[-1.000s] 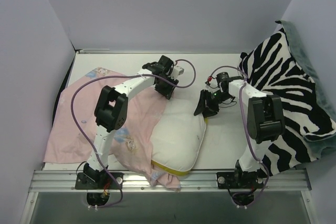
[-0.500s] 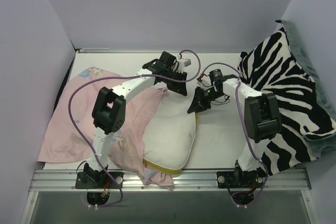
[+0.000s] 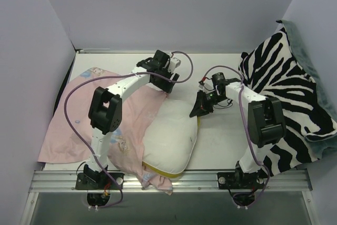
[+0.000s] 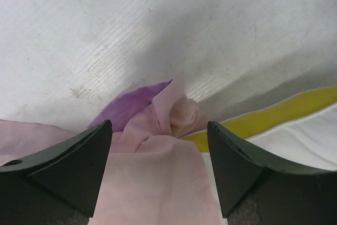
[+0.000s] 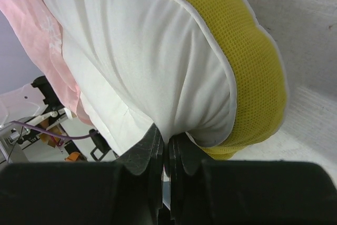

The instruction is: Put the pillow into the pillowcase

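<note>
Mid-table, pillow (image 3: 171,138) lies flat with its yellow band at the near edge, its left side touching the pink pillowcase (image 3: 79,125) spread out to the left. On its far right corner the right gripper (image 5: 167,148) is closed tight, white fabric apparently pinched between the fingers, though the tips hide the contact. Just above the pillowcase's far corner the left gripper (image 4: 159,135) hangs with jaws wide, nothing between them. A purple fold shows there. Zebra blanket (image 3: 295,93) is heaped at right, apart from the pillow.
</note>
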